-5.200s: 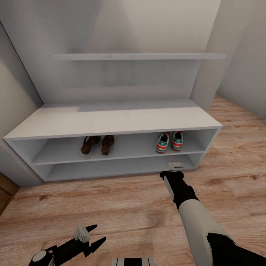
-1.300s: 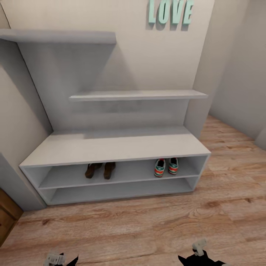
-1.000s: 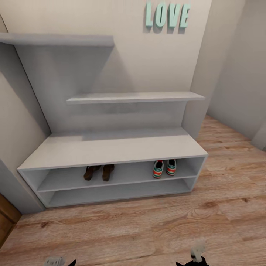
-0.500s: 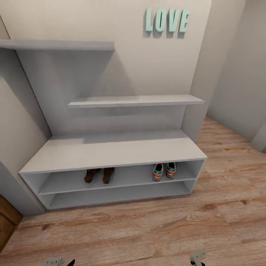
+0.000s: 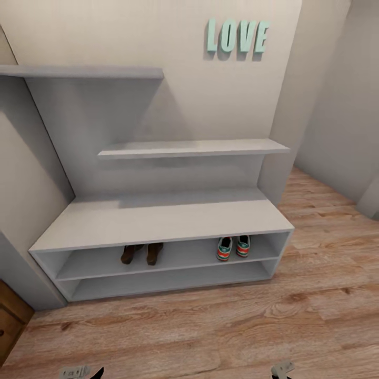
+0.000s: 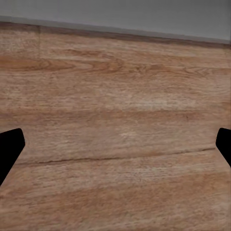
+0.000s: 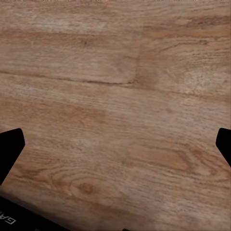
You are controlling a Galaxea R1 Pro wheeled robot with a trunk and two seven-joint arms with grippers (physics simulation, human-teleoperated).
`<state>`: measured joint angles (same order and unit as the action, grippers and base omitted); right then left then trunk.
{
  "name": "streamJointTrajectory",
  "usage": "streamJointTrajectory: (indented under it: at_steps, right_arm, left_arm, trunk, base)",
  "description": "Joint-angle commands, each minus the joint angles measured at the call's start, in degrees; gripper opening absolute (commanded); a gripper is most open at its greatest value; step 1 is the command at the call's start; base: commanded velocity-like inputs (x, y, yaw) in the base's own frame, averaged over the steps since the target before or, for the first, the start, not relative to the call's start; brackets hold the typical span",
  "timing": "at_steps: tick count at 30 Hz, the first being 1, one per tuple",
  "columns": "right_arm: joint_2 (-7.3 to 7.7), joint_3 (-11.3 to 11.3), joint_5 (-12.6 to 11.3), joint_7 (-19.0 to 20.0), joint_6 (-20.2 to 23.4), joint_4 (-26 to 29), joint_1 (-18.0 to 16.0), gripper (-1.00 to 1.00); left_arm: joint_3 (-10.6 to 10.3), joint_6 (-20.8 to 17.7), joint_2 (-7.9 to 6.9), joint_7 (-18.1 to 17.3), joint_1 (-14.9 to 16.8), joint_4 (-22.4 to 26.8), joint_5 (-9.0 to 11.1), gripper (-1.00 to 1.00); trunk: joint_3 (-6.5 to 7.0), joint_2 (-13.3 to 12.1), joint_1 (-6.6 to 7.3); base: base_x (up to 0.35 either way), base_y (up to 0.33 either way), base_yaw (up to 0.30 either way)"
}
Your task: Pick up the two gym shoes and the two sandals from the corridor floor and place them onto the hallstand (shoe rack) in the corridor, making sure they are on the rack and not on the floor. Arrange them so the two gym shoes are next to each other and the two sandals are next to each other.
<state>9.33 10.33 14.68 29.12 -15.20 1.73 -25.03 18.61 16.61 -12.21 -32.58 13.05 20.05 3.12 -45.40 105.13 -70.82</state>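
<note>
The pale grey hallstand (image 5: 158, 218) stands against the wall in the head view. In its upper open compartment the two brown sandals (image 5: 140, 253) sit side by side at left. The two gym shoes (image 5: 232, 247), heels toward me, sit side by side at right. Only the tips of my left gripper (image 5: 83, 372) and right gripper (image 5: 281, 368) show at the picture's bottom edge, over the corridor floor (image 5: 210, 326). In the left wrist view my left gripper (image 6: 115, 149) is open over bare planks. My right gripper (image 7: 115, 149) in the right wrist view is open too, holding nothing.
Two staggered wall shelves (image 5: 192, 148) hang above the hallstand, with mint LOVE letters (image 5: 237, 36) on the wall. A brown wooden unit (image 5: 8, 321) stands at the lower left. A wall corner (image 5: 287, 105) juts out right of the rack, with plank floor beyond it.
The camera has drawn back and tilted up, so the rack looks smaller and the LOVE letters came into view. My right arm pulled away from the rack; both grippers sank to the bottom edge.
</note>
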Motion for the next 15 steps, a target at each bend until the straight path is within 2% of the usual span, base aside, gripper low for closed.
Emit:
streamJointTrajectory:
  at_steps: [1,15]
  right_arm:
    - [-0.01,0.48,0.55,0.15,-0.18,-0.06,-0.03,1.00]
    - [-0.02,0.48,0.68,0.15,-0.04,-0.22,0.40,1.00]
  left_arm:
    - [0.45,-0.06,0.02,-0.31,0.04,-0.06,0.31,1.00]
    - [0.93,-0.01,0.08,0.29,0.04,-0.06,-0.12,1.00]
  trunk:
    - [0.14,-0.39,0.23]
    - [2.65,-6.01,3.31]
  base:
    - [0.000,0.000,0.000]
    - [0.000,0.000,0.000]
